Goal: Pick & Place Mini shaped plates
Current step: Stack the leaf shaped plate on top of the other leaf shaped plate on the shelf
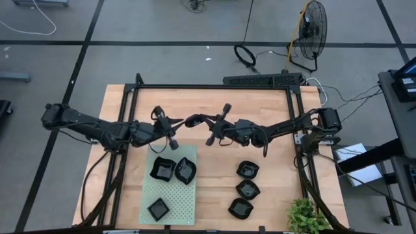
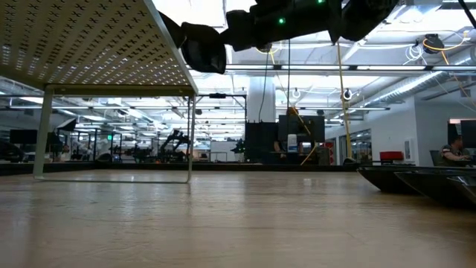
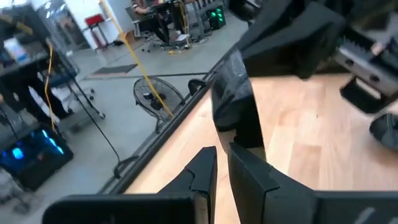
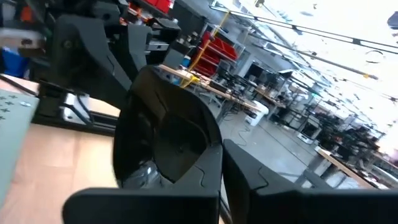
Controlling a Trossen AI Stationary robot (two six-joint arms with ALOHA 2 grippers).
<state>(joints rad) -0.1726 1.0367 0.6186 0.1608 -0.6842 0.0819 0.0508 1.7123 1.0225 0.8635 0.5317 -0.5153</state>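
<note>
Both arms meet over the upper middle of the bench (image 1: 214, 188).

Right gripper (image 4: 227, 177): closed on the rim of one mini shaped plate (image 4: 165, 134). The plate is held upright and clear of the bench. In the right wrist view it fills the centre of the frame and hides most of what is behind it.

High view: the same held plate (image 1: 194, 121) is only a small dark shape between the two gripper tips. Right gripper (image 1: 203, 121) is just right of it.

Left gripper (image 1: 186, 122): just left of the held plate. In the left wrist view the plate (image 3: 236, 112) is edge-on directly ahead of the left gripper (image 3: 222, 171). Its upper end is covered by the right arm's dark body. I cannot tell whether this gripper has hold of the plate.

Other plates, high view:
- Three on the pale green perforated mat (image 1: 175, 198), lower left of centre: two touching (image 1: 162, 169) (image 1: 185, 170), one apart below them (image 1: 158, 208).
- Three in a column on bare wood, lower right of centre (image 1: 247, 170) (image 1: 247, 190) (image 1: 240, 208).

Low view: only dark plate rims (image 2: 424, 182) show, cut off by the right edge. Dark arm parts cross the top of the frame and I cannot tell them apart there.

A green plant (image 1: 307, 218) is cut off at the bottom edge of the high view.
</note>
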